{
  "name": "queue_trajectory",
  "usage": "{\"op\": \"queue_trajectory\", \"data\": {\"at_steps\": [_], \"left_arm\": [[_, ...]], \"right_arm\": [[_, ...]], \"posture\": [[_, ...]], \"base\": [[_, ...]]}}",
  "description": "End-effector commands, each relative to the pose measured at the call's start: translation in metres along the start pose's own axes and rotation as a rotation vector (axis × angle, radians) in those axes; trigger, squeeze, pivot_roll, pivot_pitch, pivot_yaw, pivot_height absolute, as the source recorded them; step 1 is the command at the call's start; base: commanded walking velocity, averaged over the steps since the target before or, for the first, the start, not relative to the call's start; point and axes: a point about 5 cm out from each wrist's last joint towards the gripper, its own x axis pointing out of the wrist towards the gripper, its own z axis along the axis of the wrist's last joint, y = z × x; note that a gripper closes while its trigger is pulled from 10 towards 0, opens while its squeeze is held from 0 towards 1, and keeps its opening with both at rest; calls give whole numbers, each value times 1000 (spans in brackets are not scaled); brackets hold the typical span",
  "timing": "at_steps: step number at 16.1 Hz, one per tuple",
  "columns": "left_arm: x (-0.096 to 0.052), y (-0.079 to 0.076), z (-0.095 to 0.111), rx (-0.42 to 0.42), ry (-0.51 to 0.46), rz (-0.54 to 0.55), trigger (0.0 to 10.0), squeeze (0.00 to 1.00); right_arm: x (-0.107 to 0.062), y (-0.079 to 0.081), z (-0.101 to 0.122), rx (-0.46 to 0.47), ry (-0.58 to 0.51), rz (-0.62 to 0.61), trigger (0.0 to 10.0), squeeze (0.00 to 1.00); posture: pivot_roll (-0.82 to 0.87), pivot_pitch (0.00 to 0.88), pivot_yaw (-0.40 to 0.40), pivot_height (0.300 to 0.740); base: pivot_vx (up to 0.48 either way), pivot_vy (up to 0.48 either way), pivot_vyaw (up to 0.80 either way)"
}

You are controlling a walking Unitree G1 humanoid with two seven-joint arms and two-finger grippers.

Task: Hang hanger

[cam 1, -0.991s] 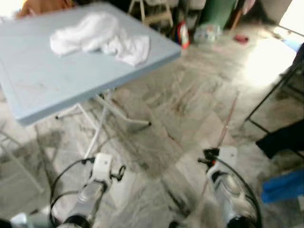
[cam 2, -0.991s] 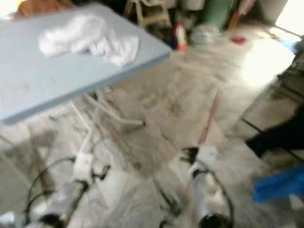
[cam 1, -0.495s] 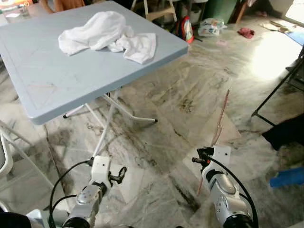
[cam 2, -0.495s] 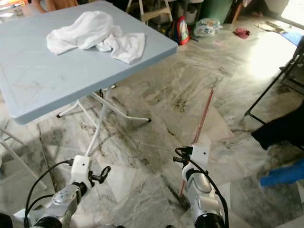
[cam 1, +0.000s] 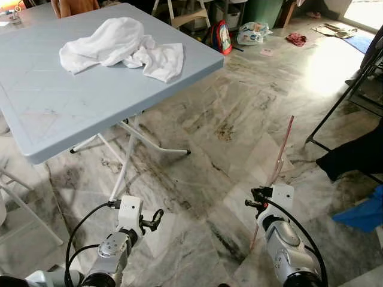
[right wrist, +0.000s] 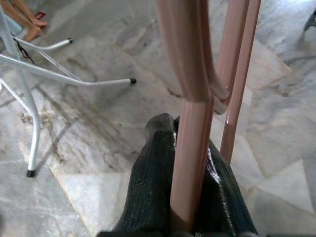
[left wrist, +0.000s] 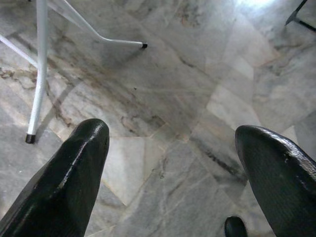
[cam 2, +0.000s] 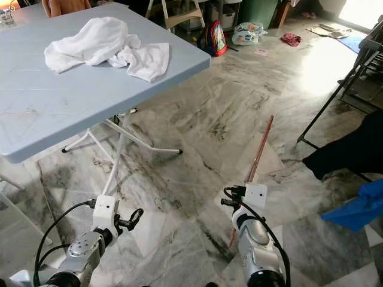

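We see right pincer [right wrist: 183,163] clamped on hanger [cam 1: 280,154]: thin, pinkish-brown, standing edge-on at 5 o'clock, over marble floor [cam 1: 239,113]. Left pincer [left wrist: 173,163] spread wide, holding nothing. Counter [cam 1: 90,101] at 10 o'clock.

I see a grey marble floor [cam 1: 203,137], sunlit at far right, and a pale blue folding worktop [cam 1: 54,107] carrying white cloth [cam 1: 119,48].
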Motion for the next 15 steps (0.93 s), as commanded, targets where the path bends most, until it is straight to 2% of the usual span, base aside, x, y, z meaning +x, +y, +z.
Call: {"op": "queue_trajectory", "data": {"at_steps": [1,15], "left_arm": [[-1,1,-1,-2,5,-8,10000,0],[0,0,-1,0,11,-21,10000,0]], "right_arm": [[0,-3,4,4,-15,-14,10000,0],[-1,-4,4,4,-14,-17,10000,0]], "posture": [[23,172,11,740],[15,167,13,740]], "base": [[360,0,-800],[402,0,-800]]}}
